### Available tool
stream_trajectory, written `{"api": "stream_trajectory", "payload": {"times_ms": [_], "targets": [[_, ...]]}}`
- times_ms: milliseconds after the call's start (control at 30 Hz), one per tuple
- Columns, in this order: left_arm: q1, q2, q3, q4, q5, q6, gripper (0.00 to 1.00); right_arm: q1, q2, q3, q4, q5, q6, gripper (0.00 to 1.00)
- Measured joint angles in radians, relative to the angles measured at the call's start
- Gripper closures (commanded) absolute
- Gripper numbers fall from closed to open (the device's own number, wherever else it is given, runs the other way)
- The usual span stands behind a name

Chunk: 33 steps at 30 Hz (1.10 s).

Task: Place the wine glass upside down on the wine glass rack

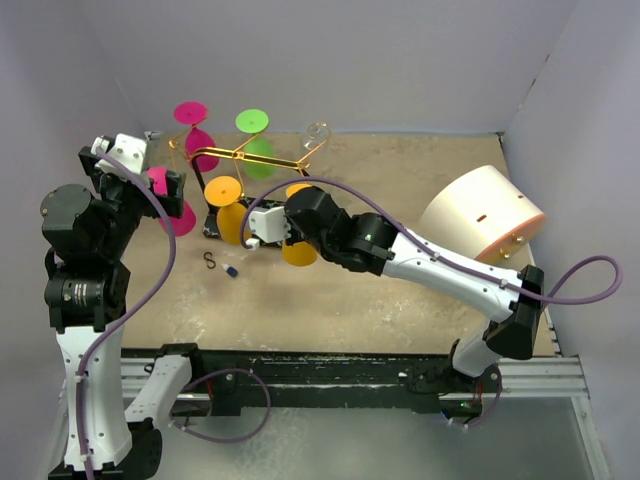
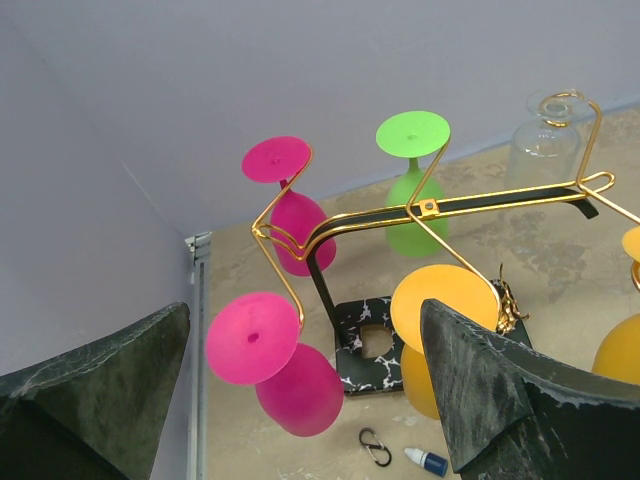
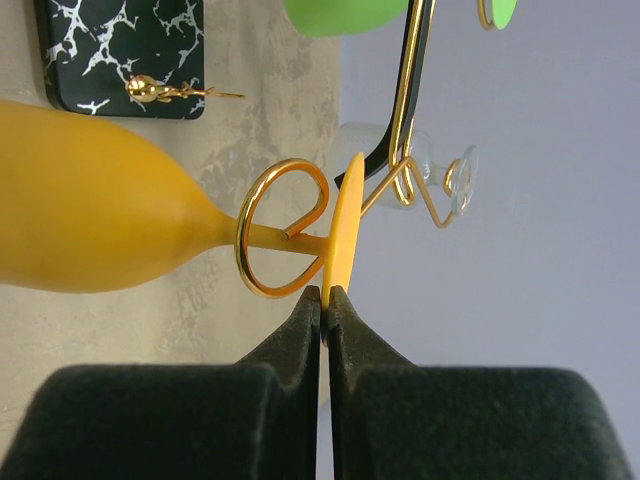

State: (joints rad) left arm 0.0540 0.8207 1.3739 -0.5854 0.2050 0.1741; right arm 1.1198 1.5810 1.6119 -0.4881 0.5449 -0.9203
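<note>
From above, the right claw (image 1: 298, 198) is hovering inside the wine glass rack (image 1: 240, 155). The left claw (image 2: 305, 310) is gaping wide, holding nothing. The right one is pinching the foot (image 3: 345, 230) of the wine glass (image 3: 100, 225), which is hanging in a curl (image 3: 240, 240) just beyond; only releasing seems left.

Wine glass rack (image 2: 428, 207): thin shiny gold metal wire; base (image 3: 120, 60) smooth black, white marbling. Orange wine glass (image 3: 90, 225): matt, opaque, smooth. Table (image 1: 400, 310): rough mottled beige.
</note>
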Motion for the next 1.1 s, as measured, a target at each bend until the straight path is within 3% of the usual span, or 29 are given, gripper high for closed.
{"api": "stream_trajectory", "payload": {"times_ms": [1100], "targets": [[0.005,-0.001,0.0,0.0,0.008,-0.007,0.01,0.035,0.025,0.056,-0.042,-0.012,0.004,1.0]]}}
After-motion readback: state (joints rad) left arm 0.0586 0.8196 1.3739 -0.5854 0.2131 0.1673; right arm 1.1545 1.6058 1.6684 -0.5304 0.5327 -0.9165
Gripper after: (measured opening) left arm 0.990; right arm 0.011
